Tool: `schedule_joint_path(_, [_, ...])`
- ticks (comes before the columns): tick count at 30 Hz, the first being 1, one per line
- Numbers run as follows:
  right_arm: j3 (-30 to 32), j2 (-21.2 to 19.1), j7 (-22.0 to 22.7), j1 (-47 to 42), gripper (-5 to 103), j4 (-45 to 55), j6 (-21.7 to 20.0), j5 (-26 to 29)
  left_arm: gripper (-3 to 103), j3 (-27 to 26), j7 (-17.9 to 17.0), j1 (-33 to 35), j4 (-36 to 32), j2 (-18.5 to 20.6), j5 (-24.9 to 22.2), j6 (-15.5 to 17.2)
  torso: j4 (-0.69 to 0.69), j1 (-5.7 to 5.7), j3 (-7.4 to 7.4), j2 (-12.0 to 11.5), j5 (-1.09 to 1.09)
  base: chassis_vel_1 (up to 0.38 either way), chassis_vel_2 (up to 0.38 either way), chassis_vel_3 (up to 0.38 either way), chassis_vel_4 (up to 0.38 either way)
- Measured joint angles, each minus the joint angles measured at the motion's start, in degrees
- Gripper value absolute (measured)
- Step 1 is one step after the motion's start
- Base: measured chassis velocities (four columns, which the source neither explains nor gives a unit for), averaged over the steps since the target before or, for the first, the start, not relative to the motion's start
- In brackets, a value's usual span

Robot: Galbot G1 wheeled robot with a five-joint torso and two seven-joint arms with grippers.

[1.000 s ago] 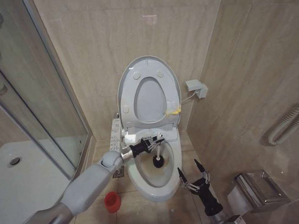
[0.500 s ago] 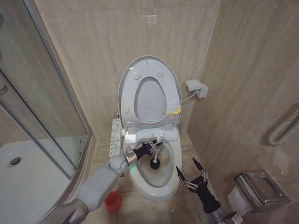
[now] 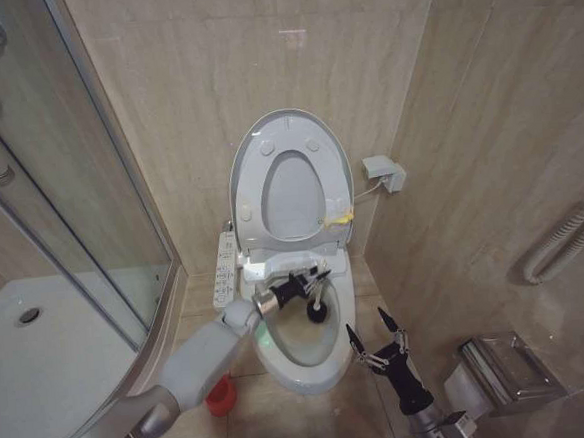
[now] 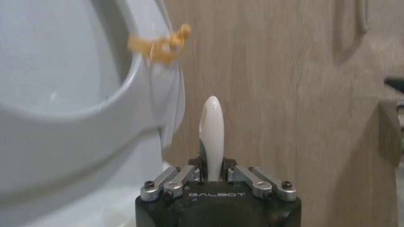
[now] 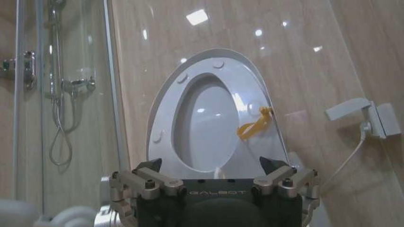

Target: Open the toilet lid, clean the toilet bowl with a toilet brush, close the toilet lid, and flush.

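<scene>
The toilet lid (image 3: 292, 194) stands raised against the back wall, and a yellow tie (image 3: 342, 216) hangs at its right edge. Below it the toilet bowl (image 3: 293, 354) lies uncovered, its inside stained. My left gripper (image 3: 312, 282) reaches over the bowl's back part, shut on the toilet brush's white handle (image 4: 211, 135). The dark bristle head (image 3: 318, 310) is down inside the bowl near its back right. My right gripper (image 3: 374, 338) hangs open beside the bowl's right front, touching nothing. From the right wrist view the lid (image 5: 211, 118) faces the open right gripper (image 5: 215, 176).
The red brush cup (image 3: 219, 394) sits on the floor left of the bowl. A control panel (image 3: 223, 269) runs along the toilet's left side. The glass shower screen (image 3: 60, 195) and white tray (image 3: 31, 358) close the left. A wall box (image 3: 384, 173) and metal holder (image 3: 498, 367) are on the right.
The left gripper has carried the brush head a little back and to the right inside the bowl. The right arm has barely moved.
</scene>
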Motion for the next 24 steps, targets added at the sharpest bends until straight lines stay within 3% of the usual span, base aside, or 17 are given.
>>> schedule_joint_path(3, [0.05,-0.25,-0.05,-0.01,100,-0.02,0.01,0.13,19,-0.02,-0.14,0.54,0.93,-0.28,0.02,-0.04,0.00,0.00,0.00,0.00,0.02,0.000,0.000,0.000,0.000])
schedule_joint_path(9, [0.31,-0.51,-0.11,-0.07,100,-0.10,0.02,0.45,19,-0.36,-1.19,0.35,-4.82,-0.88,-1.49,0.26,-0.06,0.00,-0.01,0.01,0.01,0.000,0.000,0.000,0.000])
schedule_joint_path(16, [0.24,-0.68,-0.19,0.19,100,-0.38,0.05,0.64,19,-0.10,-1.18,1.56,0.24,-1.28,-0.66,-0.52,0.02,0.00,0.00,0.00,0.02,0.000,0.000,0.000,0.000])
schedule_joint_path(24, [0.36,-0.92,-0.23,0.29,100,-0.70,0.07,0.85,19,-1.02,-1.21,0.15,-2.98,-1.83,-0.99,-0.65,-0.06,0.00,-0.01,0.01,0.01,0.000,0.000,0.000,0.000])
